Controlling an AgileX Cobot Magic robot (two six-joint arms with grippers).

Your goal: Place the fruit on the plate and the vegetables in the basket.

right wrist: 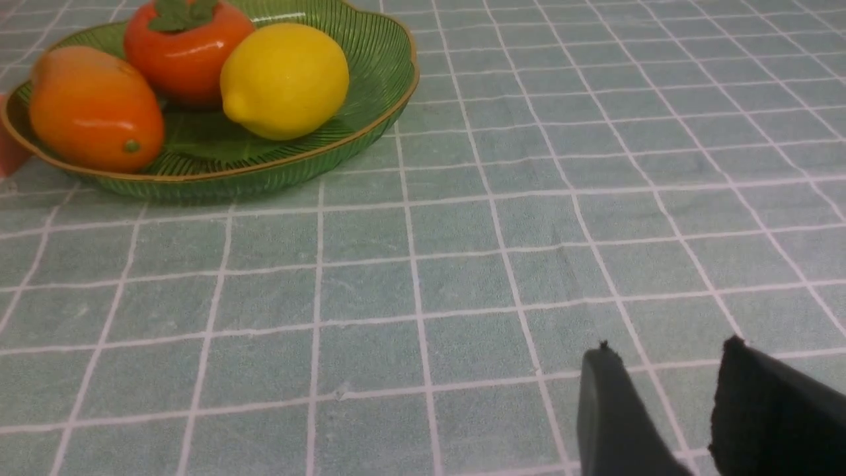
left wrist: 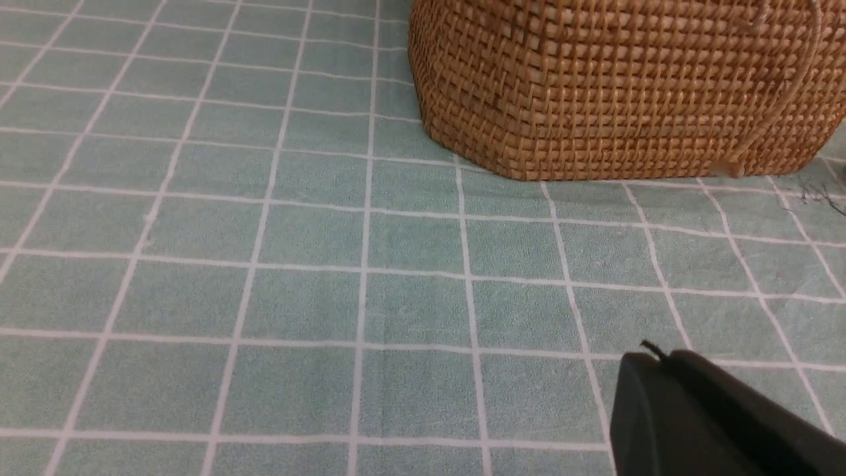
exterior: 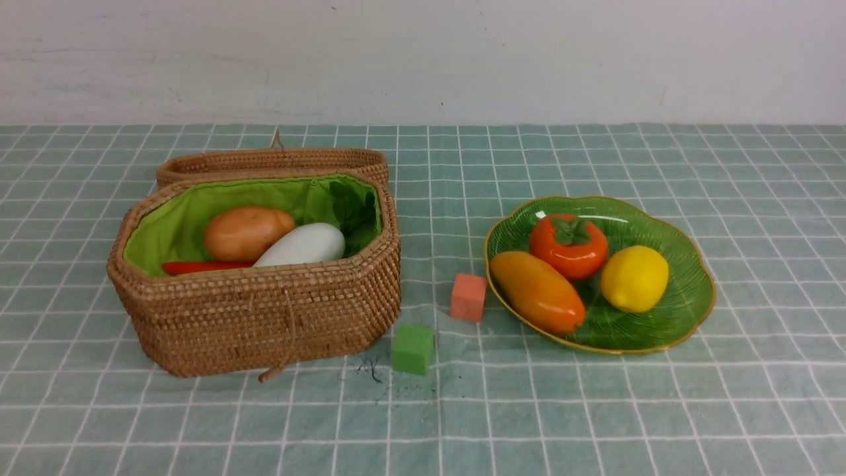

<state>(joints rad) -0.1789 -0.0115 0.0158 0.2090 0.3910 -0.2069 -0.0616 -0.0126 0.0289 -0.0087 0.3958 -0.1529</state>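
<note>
The green plate point(exterior: 687, 291) on the right carries a lemon point(exterior: 634, 278), a mango point(exterior: 537, 291) and a persimmon point(exterior: 568, 246). In the open basket point(exterior: 264, 317) on the left lie a potato point(exterior: 246, 233), a white radish point(exterior: 304, 246) and a red pepper point(exterior: 198, 267); no eggplant shows. Neither arm appears in the front view. My left gripper point(left wrist: 664, 360) hovers shut and empty over the cloth near the basket point(left wrist: 628, 86). My right gripper point(right wrist: 667, 350) stands open and empty, well short of the plate point(right wrist: 390, 73) with its lemon point(right wrist: 285, 79), mango point(right wrist: 92, 109) and persimmon point(right wrist: 188, 49).
A small orange cube point(exterior: 468, 297) and a small green cube point(exterior: 412, 348) sit on the checked cloth between basket and plate. The basket's lid point(exterior: 271, 162) lies folded back behind it. A white wall rises at the far edge of the table.
</note>
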